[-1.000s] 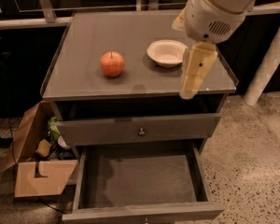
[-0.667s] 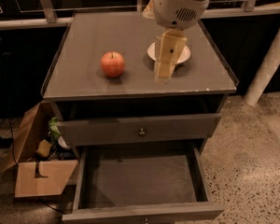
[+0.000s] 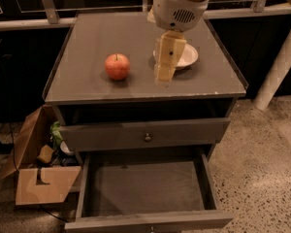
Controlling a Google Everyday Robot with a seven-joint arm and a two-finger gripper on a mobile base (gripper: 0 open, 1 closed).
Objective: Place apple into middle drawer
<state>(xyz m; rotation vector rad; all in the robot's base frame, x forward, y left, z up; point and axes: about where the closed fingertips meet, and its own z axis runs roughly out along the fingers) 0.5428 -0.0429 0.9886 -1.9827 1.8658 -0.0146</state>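
The gripper [image 3: 164, 76] hangs over the cabinet top [image 3: 97, 38], partly covering the white bowl [image 3: 188, 57]; whether it is released or clenched I cannot tell. The apple [image 3: 117, 66] lies on this top, left of the gripper and apart from it. Below the upper drawer [image 3: 111, 136], the middle drawer [image 3: 145, 186] stands open. A cardboard box [image 3: 43, 183] sits on the floor at the left.

No writing, label, brand, number or sign could be read anywhere in the view. The gripper [image 3: 164, 74] hung over the cabinet top [image 3: 111, 33], between the apple [image 3: 117, 66] and the white bowl [image 3: 189, 56], and its pale casing showed no legible mark. The grey fronts of the upper drawer [image 3: 111, 136] and the open middle drawer [image 3: 145, 188] were plain, as were the brown faces of the cardboard box [image 3: 46, 186] on the floor.
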